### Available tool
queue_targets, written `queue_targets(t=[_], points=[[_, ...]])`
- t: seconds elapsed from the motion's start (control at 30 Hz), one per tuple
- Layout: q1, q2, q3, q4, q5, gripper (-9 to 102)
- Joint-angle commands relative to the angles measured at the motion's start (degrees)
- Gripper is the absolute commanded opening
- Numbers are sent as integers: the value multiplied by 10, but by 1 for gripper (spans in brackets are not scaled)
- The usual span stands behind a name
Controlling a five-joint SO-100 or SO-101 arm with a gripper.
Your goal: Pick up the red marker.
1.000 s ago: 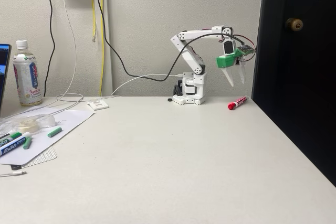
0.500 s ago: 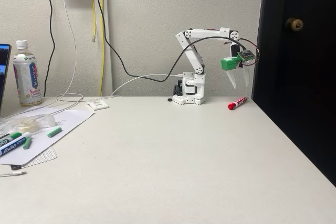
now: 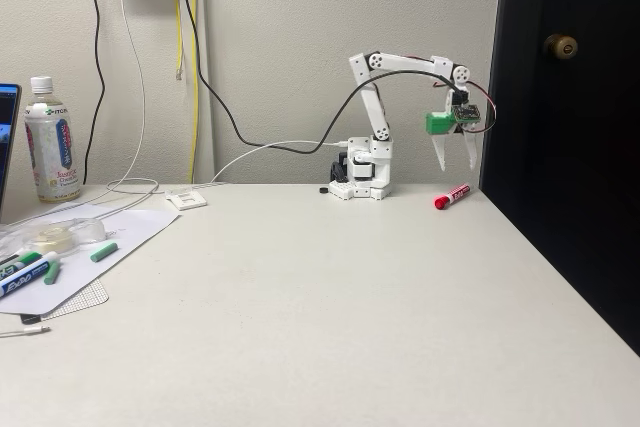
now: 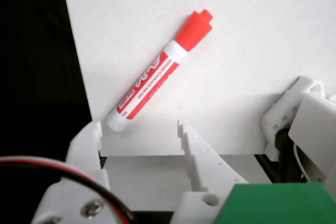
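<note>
The red marker lies flat on the white table near its far right edge, red cap toward the camera in the fixed view. In the wrist view the red marker runs diagonally, cap at the upper right, white end at the lower left beside the table's edge. My gripper hangs in the air just above the marker, fingers pointing down and spread apart, open with nothing between them. From the wrist, the gripper has its fingertips framing the marker's white end from above.
The arm's base stands at the back of the table. A dark door borders the table's right edge. At the left lie green and blue markers, a tape roll, paper and a bottle.
The arm has stretched further right and the gripper has shifted right, now hanging over the red marker. The marker has not moved.
</note>
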Motion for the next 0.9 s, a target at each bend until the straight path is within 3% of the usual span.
queue_targets(t=[0.0, 0.2, 0.43, 0.87], points=[[-14, -40, -36, 10, 25, 43], [-19, -95, -57, 27, 50, 45], [-20, -95, -57, 26, 93, 39], [-27, -145, -54, -37, 124, 36]])
